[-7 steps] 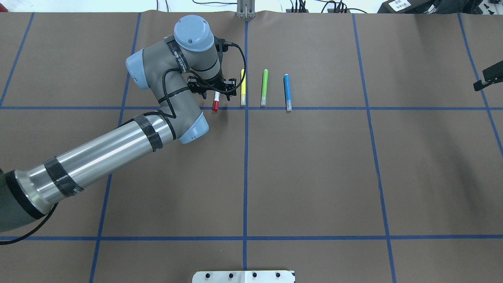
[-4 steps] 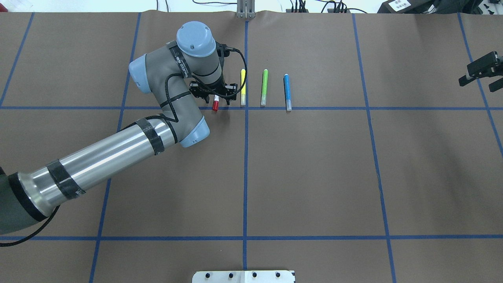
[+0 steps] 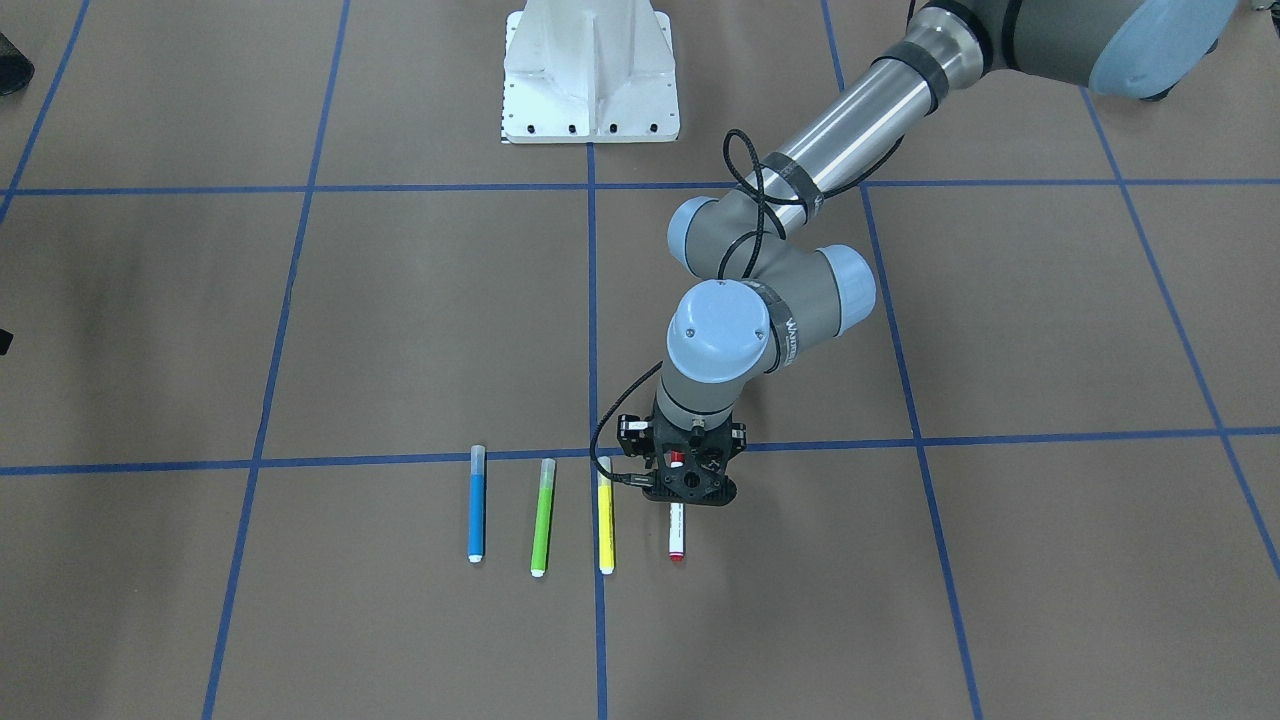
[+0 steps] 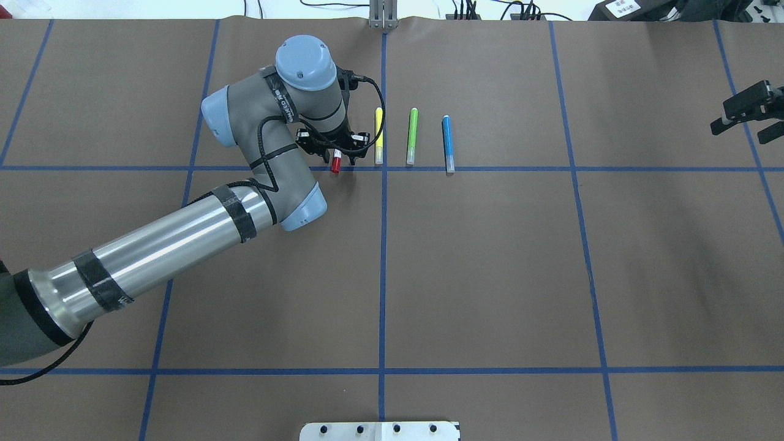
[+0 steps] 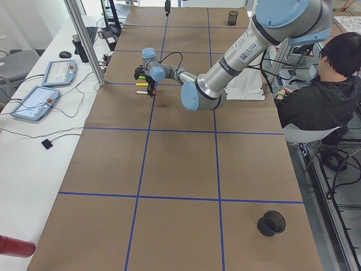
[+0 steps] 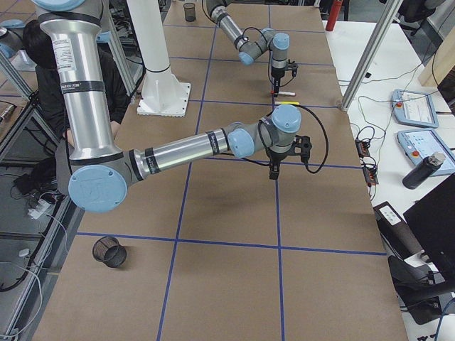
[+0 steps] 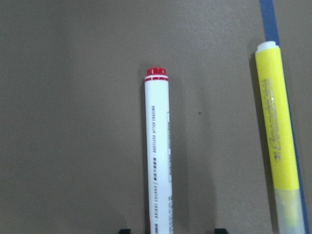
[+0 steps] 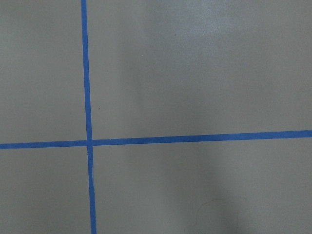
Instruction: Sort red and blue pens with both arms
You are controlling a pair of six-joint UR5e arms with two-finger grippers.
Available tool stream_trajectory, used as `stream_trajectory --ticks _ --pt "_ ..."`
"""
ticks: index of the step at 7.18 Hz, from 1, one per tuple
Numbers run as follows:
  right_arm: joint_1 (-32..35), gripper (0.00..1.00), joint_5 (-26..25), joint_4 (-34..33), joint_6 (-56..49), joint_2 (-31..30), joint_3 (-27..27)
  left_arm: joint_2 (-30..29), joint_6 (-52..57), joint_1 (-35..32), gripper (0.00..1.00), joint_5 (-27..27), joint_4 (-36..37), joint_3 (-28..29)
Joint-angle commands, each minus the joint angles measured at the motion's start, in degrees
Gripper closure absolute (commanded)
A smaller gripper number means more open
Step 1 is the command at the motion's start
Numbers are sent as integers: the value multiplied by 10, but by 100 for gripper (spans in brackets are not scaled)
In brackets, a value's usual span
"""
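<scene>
The red pen [image 7: 160,156], a white printed barrel with a red end, lies on the brown table cover. Its red cap [image 4: 335,164] shows just below my left gripper [image 4: 335,150]. That gripper points down over the pen and is open, with a fingertip on each side of the barrel and not touching it. From the front the pen [image 3: 676,530] sticks out under the same gripper [image 3: 678,482]. The blue pen [image 4: 448,144] lies free, two markers to the right. My right gripper [image 4: 741,128] hovers open and empty at the table's right edge, over bare cover and blue tape lines.
A yellow marker [image 4: 378,136] lies close beside the red pen, and a lime-green marker [image 4: 412,136] lies between it and the blue pen. The white pedestal [image 3: 590,70] stands at the robot's side. A black mesh cup [image 5: 272,223] stands near the left end, and a person [image 5: 321,84] sits beyond.
My left gripper shifted slightly toward the red pen's cap and has since held still. My right gripper came further into view from the right edge.
</scene>
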Motion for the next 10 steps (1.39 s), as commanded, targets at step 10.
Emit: stream_trajectory --ticks 10 --pt "-225 1 -181 -3 226 189 -24 91 -17 -146 100 -138 58 -111"
